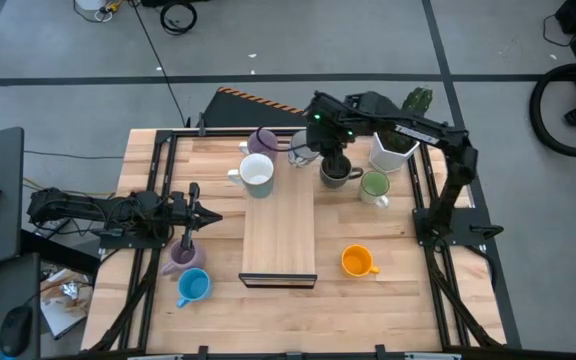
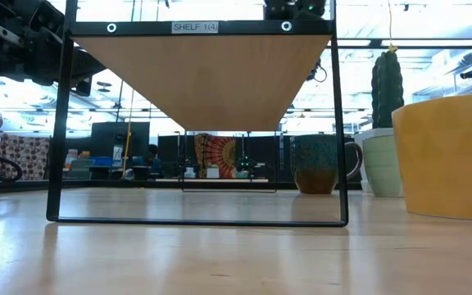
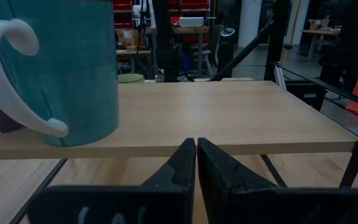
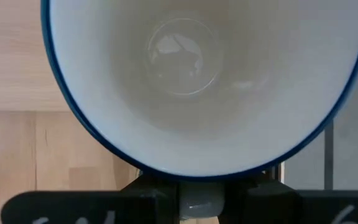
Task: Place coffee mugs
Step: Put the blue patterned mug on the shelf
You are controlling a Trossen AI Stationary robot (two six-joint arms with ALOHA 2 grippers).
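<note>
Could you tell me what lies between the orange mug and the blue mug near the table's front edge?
In the high view, the wooden shelf stands between the orange mug and blue mug.

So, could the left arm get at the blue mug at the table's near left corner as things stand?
Probably yes: the blue mug stands just beside the shut left gripper, with only the purple mug close by, and the gripper holds nothing.
</note>
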